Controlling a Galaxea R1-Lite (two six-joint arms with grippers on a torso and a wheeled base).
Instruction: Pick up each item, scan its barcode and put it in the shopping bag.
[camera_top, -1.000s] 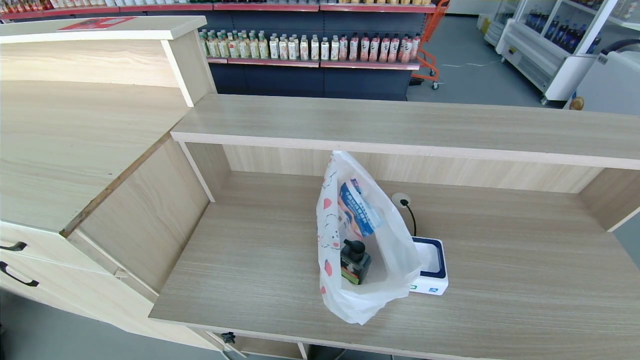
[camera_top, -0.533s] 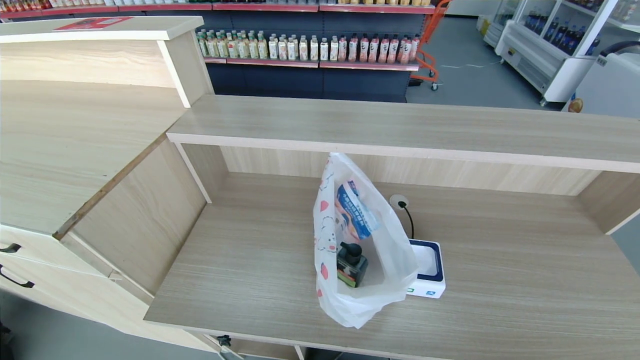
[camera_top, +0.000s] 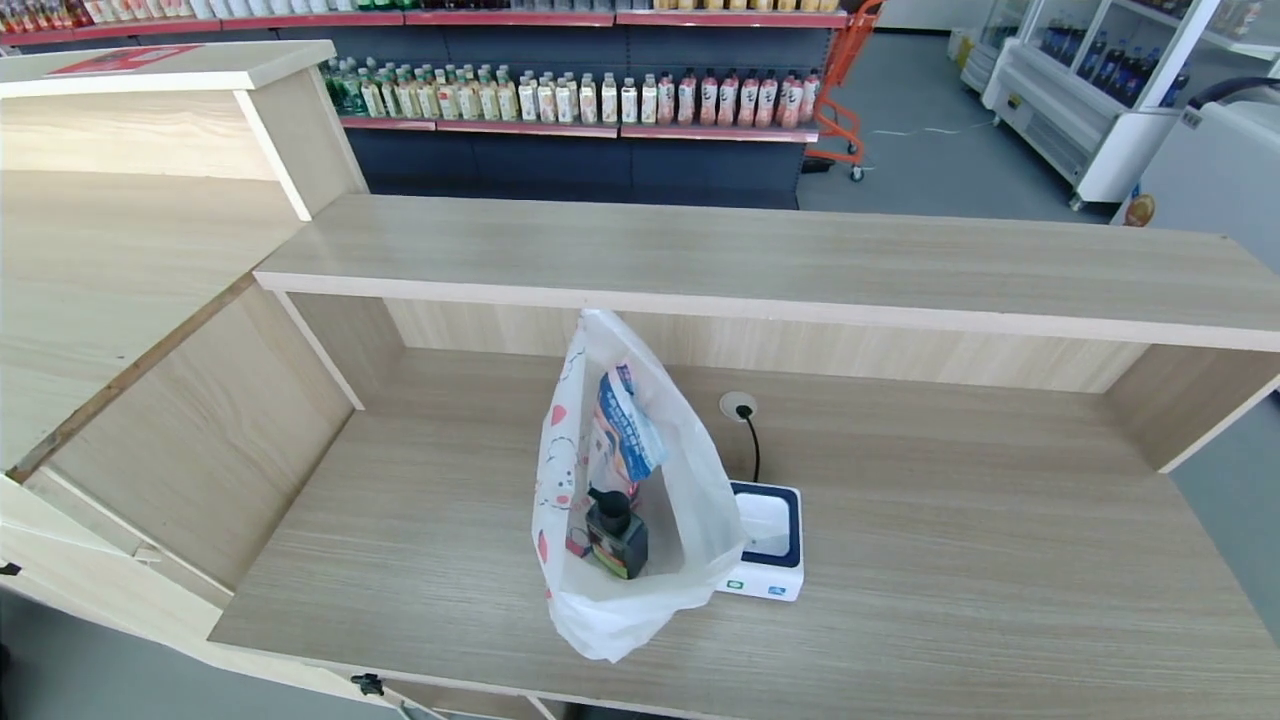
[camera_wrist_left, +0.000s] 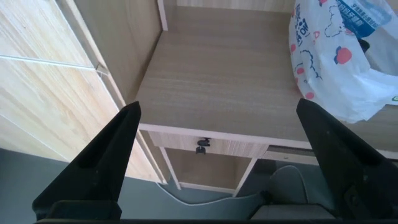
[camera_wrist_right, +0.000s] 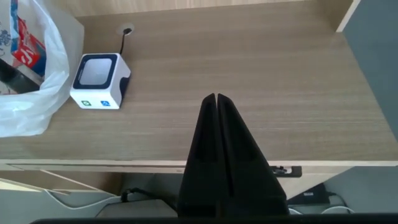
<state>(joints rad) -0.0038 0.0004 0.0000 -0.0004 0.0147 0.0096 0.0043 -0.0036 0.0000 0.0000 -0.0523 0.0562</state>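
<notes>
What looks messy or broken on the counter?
Nothing really stands out. The shopping bag stands open on the counter, with the dark pump bottle and the blue packet sitting inside it. The bag's side seems to lean on the scanner, hiding one edge. Nothing is spilled.

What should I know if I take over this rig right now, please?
Left gripper open, right gripper shut, both empty, short of the counter's near edge.
Shopping bag stands on the counter with a dark pump bottle and a blue packet inside; the scanner sits just beside it, on the robot's right.
Done: those two items bagged.
Left: probably nothing; check for further items.
</notes>
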